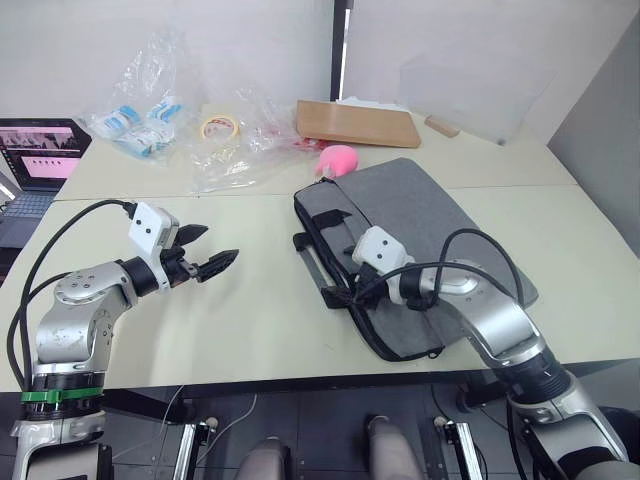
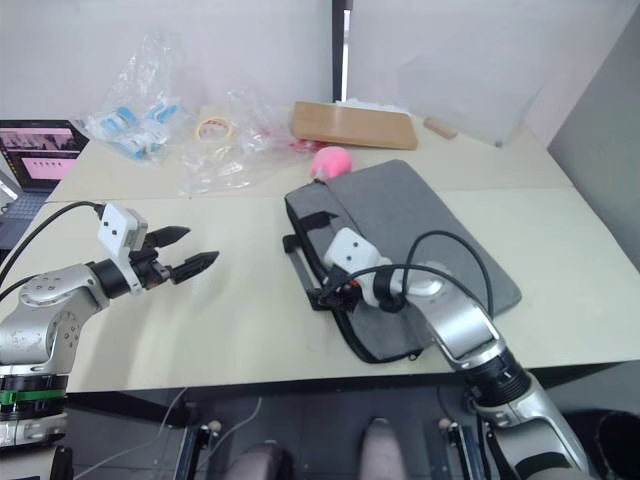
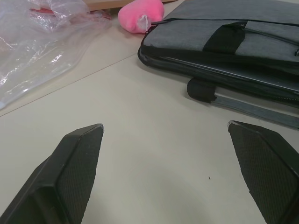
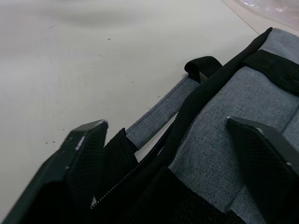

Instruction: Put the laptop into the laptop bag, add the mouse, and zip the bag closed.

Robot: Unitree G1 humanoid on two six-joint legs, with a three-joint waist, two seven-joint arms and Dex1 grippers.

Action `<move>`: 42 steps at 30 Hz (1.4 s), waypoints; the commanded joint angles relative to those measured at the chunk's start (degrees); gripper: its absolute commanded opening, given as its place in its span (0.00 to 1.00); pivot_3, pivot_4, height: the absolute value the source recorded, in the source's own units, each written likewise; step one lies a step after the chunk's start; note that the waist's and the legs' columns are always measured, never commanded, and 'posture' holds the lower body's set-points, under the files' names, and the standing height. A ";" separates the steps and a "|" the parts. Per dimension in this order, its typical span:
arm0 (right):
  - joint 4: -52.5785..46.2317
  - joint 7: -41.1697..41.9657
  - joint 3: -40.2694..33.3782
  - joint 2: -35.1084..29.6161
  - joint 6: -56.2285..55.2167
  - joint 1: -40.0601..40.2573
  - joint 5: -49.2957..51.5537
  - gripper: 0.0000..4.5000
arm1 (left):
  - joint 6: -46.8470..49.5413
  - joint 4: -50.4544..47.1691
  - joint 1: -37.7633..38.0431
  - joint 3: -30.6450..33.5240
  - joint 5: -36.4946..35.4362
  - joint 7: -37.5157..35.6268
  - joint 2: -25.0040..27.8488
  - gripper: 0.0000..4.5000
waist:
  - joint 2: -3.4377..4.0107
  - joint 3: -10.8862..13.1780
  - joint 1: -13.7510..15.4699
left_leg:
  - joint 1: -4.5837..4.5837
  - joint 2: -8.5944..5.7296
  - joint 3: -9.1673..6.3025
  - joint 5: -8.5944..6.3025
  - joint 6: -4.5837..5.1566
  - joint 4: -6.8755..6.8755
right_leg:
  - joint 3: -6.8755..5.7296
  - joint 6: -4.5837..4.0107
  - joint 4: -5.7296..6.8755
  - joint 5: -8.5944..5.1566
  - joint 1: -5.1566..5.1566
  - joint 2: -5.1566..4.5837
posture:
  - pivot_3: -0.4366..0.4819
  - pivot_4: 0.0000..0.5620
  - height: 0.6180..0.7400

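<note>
Grey fabric fills the middle of the head view: the laptop bag lies flat and slanted on the pale table, running from centre frame toward the lower right, its black strap handles on the long edge that faces left. The right gripper is at that handle edge in the lower centre, fingers spread wide, one over the bare tabletop beside a handle and the other over the grey cloth; nothing is pinched between them. The left gripper is at mid-left of the frame, well apart from the bag, its two black fingers also spread with nothing between them, pointing toward the bag.

Just beyond the bag's far corner, at upper centre, sits a pink fuzzy ball, touching or nearly touching the fabric. Crumpled clear plastic bags and a roll of tape lie along the upper left, a brown cardboard envelope at upper centre. A small dark computer with a pink-lit screen stands at the far left edge.
</note>
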 commanded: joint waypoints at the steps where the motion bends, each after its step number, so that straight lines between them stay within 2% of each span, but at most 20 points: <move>1: -0.29 0.47 0.07 -0.03 -0.42 -0.85 -1.73 0.58 | -0.86 -1.18 -0.90 1.11 -1.01 0.08 1.02 1.00 | 0.00 0.00 -0.06 | 0.00 0.00 -0.01 0.00 0.00 -0.01 | 0.00 0.00 0.00 0.00 0.00 0.01 | 0.48 0.27 1.00; 7: 0.96 2.14 -0.54 0.20 -0.48 -1.26 -2.24 0.11 | -0.77 -1.51 -0.87 1.29 -1.12 0.41 1.01 1.00 | 0.00 0.00 -0.05 | 0.00 0.00 0.00 0.00 0.00 -0.01 | 0.00 0.00 0.00 0.00 0.00 0.01 | 0.48 0.27 1.00; 9: 1.04 2.78 -0.90 0.20 -0.42 -1.25 -2.12 0.02 | -0.71 -1.64 -0.75 1.32 -1.16 0.49 1.00 1.00 | 0.00 0.00 -0.06 | 0.01 0.00 0.00 0.00 0.00 -0.01 | 0.00 0.00 0.00 0.00 0.00 0.01 | 0.48 0.27 1.00; 15: -2.32 6.75 -5.16 2.12 6.06 -1.24 6.44 0.02 | -0.62 -1.95 -0.38 1.20 -1.31 0.63 0.85 1.00 | 0.00 0.00 -0.06 | 0.01 0.00 -0.01 0.00 0.00 -0.01 | 0.00 0.00 0.00 0.00 0.00 0.01 | 0.48 0.27 1.00; 21: -7.71 13.28 -6.21 -1.13 11.11 -0.09 13.94 0.02 | -0.77 -1.39 -0.75 0.99 -1.29 0.34 1.05 1.00 | 0.00 0.00 0.00 | 0.00 0.00 -0.04 0.00 0.00 -0.01 | -0.01 0.00 0.00 0.00 0.00 0.01 | 0.48 0.27 1.00; 25: -8.39 14.05 -6.44 -3.16 10.61 0.09 14.54 0.02 | -0.89 -1.12 -0.90 0.76 -1.15 0.05 1.15 1.00 | 0.00 0.00 0.07 | 0.00 0.00 -0.03 0.00 0.00 0.00 | -0.01 0.00 -0.01 0.00 0.00 0.01 | 0.48 0.27 1.00; 27: -7.31 10.79 -6.57 -2.36 6.60 -0.58 11.00 0.02 | -0.99 -0.81 -1.08 0.67 -1.07 -0.03 1.06 1.00 | 0.00 0.00 0.07 | 0.00 0.00 -0.03 0.00 0.00 -0.01 | -0.01 0.00 0.00 0.00 0.00 0.01 | 0.48 0.27 1.00; 28: -6.76 9.91 -6.47 -1.90 5.26 -1.02 10.01 0.12 | -1.04 -0.78 -1.07 0.67 -1.05 -0.11 1.05 1.00 | 0.00 0.00 0.06 | 0.01 0.01 -0.03 0.00 0.00 -0.01 | -0.01 0.00 0.01 0.00 0.00 0.01 | 0.48 0.27 1.00; 29: -6.24 9.49 -6.02 -1.75 3.95 -1.46 8.96 0.13 | -1.09 -0.72 -1.11 0.64 -1.02 -0.14 1.02 1.00 | 0.00 0.00 0.02 | 0.01 0.00 -0.03 0.00 0.00 -0.01 | -0.01 0.00 0.01 0.00 0.00 0.01 | 0.48 0.27 1.00; 34: -3.29 5.47 -2.66 -1.01 -1.17 -3.12 1.22 0.51 | -1.13 -0.87 -1.11 0.66 -1.08 -0.10 0.87 1.00 | 0.00 0.00 -0.06 | 0.01 0.00 -0.02 0.00 0.00 -0.01 | -0.01 0.00 0.00 0.00 -0.01 0.01 | 0.48 0.27 1.00; 39: -3.74 2.14 -1.61 0.99 0.44 -2.78 -1.65 0.88 | -0.99 -1.38 -0.66 0.95 -1.22 0.05 0.92 1.00 | 0.00 0.00 -0.04 | 0.00 0.00 -0.02 0.00 0.00 -0.01 | -0.01 0.00 0.00 0.00 0.00 0.01 | 0.48 0.27 1.00; 42: -3.78 -0.36 -0.77 1.17 1.52 -2.50 -4.37 0.88 | -0.87 -1.59 -0.45 1.03 -1.26 0.16 0.92 1.00 | 0.00 0.00 -0.02 | 0.00 0.00 -0.02 0.00 0.00 -0.01 | -0.01 0.00 0.00 0.00 -0.01 0.01 | 0.48 0.27 1.00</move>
